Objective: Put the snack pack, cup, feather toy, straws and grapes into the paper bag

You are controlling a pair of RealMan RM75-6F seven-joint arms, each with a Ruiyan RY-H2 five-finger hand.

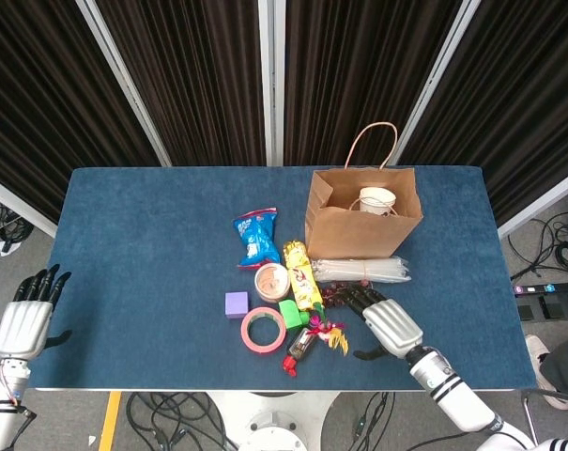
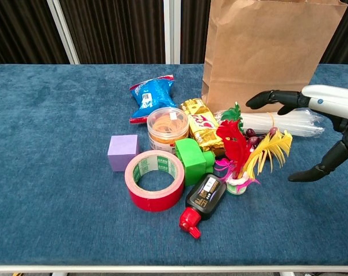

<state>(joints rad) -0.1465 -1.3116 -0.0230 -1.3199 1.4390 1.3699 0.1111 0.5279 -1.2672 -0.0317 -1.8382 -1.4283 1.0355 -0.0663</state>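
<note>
While my fingers spread empty: my right robot hand [image 2: 312, 123] hovers over the grapes [image 2: 253, 135]
Feather toy [image 2: 243, 150]: just beside the grapes
Straws [image 1: 359, 271]: flat before the paper bag [image 1: 362, 214]
Cup [image 1: 377, 200]: inside the bag
Left robot hand [image 1: 25, 315]: spread wide, off the counter [image 1: 143, 244]

I see matt brown paper bag [image 2: 266, 52]; counter [image 2: 53, 132] in napped blue cloth; glossy foil snack pack [image 2: 152, 92]; clear plastic straws [image 2: 289, 122].

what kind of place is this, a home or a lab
Probably a robot test lab, not a home: black curtains on metal frames, loose cables on the floor, and a blue-covered table with assorted props.
</note>
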